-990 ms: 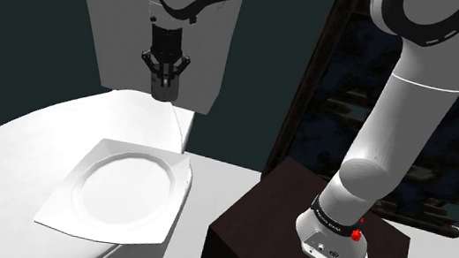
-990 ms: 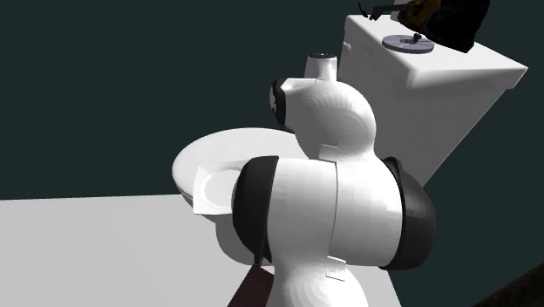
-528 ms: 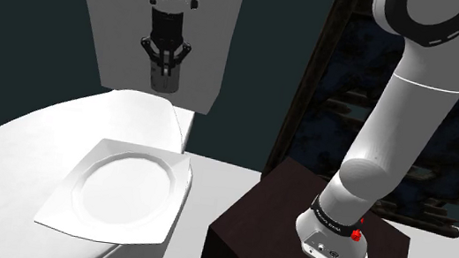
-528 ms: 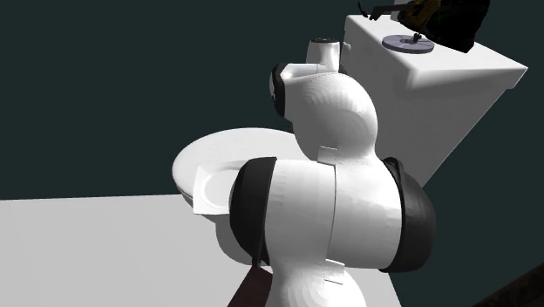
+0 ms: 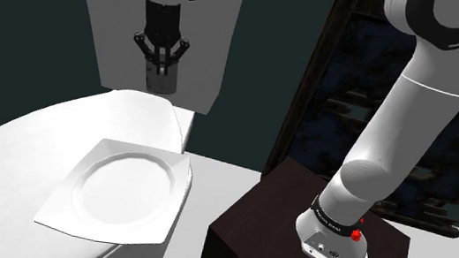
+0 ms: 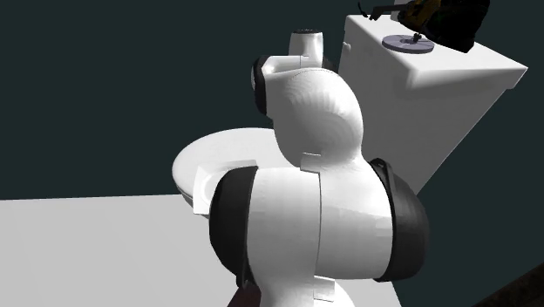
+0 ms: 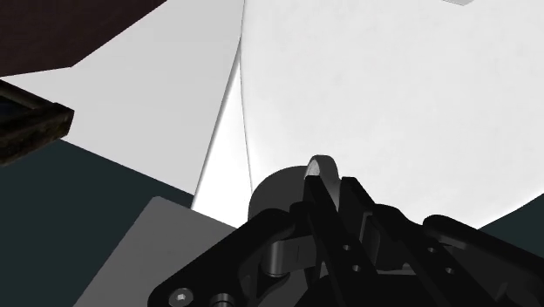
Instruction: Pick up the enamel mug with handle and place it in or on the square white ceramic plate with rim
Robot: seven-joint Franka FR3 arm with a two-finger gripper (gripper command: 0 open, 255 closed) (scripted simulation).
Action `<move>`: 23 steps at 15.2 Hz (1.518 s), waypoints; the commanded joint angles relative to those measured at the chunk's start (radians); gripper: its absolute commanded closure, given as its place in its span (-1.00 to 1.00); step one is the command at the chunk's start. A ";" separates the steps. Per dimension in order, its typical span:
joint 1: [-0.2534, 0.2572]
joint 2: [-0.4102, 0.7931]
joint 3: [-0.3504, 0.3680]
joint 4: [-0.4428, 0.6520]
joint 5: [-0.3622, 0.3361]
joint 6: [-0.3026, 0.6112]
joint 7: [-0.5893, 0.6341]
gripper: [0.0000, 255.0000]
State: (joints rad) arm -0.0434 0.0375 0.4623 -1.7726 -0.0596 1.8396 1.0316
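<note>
My black gripper [image 5: 159, 82] hangs in front of the white toilet tank [image 5: 114, 31], above the back of the toilet lid. It is shut on a small grey mug [image 5: 161, 83]. In the wrist view the fingers [image 7: 324, 205] clasp the mug [image 7: 277, 196] at its ring handle [image 7: 319, 166]. The square white plate with a raised rim [image 5: 119, 191] lies flat on the toilet lid, below the gripper and nearer the camera. A corner of the plate [image 6: 204, 187] shows beside the arm in the second exterior view.
The arm's dark box stand [image 5: 294, 247] is at the shoulder view's lower right, with a dark framed panel [image 5: 338, 92] behind it. On the tank top sit a grey disc [image 6: 409, 43] and a yellow-black object [image 6: 423, 12]. The arm's joints [image 6: 314, 209] block much of the second exterior view.
The gripper has risen with the mug and shifted a little toward the shoulder view's left. The plate has not moved.
</note>
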 commanded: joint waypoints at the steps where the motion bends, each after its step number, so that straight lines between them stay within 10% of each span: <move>1: 0.021 -0.035 0.021 -0.035 0.014 0.003 0.040 1.00; 23: 0.227 -0.108 0.266 -0.068 0.054 -0.041 0.480 1.00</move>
State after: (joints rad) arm 0.1818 -0.0728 0.7258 -1.8301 -0.0039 1.7858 1.5054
